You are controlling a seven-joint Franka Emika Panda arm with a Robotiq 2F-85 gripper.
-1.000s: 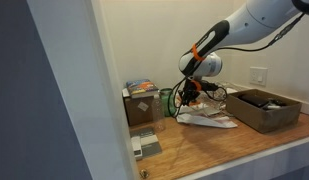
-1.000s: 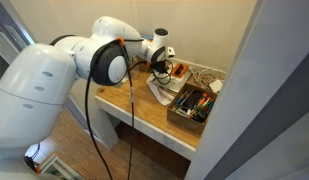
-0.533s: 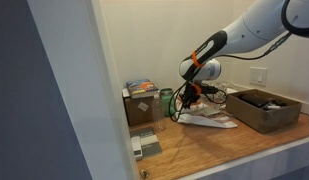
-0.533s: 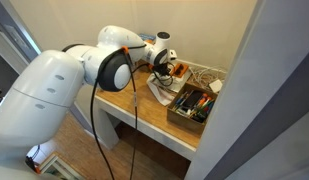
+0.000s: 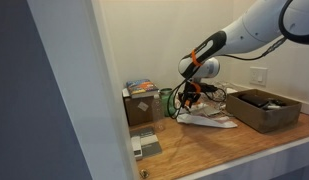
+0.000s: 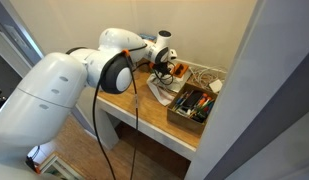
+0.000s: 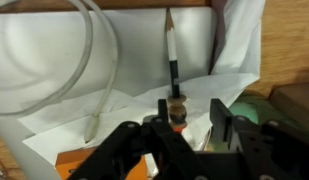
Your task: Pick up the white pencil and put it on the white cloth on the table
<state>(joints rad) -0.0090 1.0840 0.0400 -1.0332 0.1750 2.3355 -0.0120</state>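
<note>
only the wrist view shows the thin white pencil [image 7: 172, 65] with a dark band and brownish butt end; in both exterior views it is too small to make out. wrist view also shows a white cable [image 7: 106, 60] curving over the crumpled white cloth [image 7: 134, 60], left of the pencil. an exterior view shows the white arm [image 5: 254, 25] reaching in from the right, gripper [image 5: 190, 95] low over the cloth [image 5: 206, 118] on the light-brown wooden table [image 5: 214, 150], a brown open box [image 5: 262, 110] to the right, a cardboard box [image 5: 142, 103] to the left. an exterior view puts the open box [image 6: 192, 104], with coloured items inside, just beside the gripper [image 6: 166, 72].

black gripper [image 7: 184, 125]: jaws part-way apart, pencil's butt end between them; contact with the fingers [image 7: 224, 125] cannot be told.

pencil lies on the cloth, long axis running near to far, sharpened tip pointing away from the gripper toward the bare table [image 7: 289, 50] edge at the near side.
</note>
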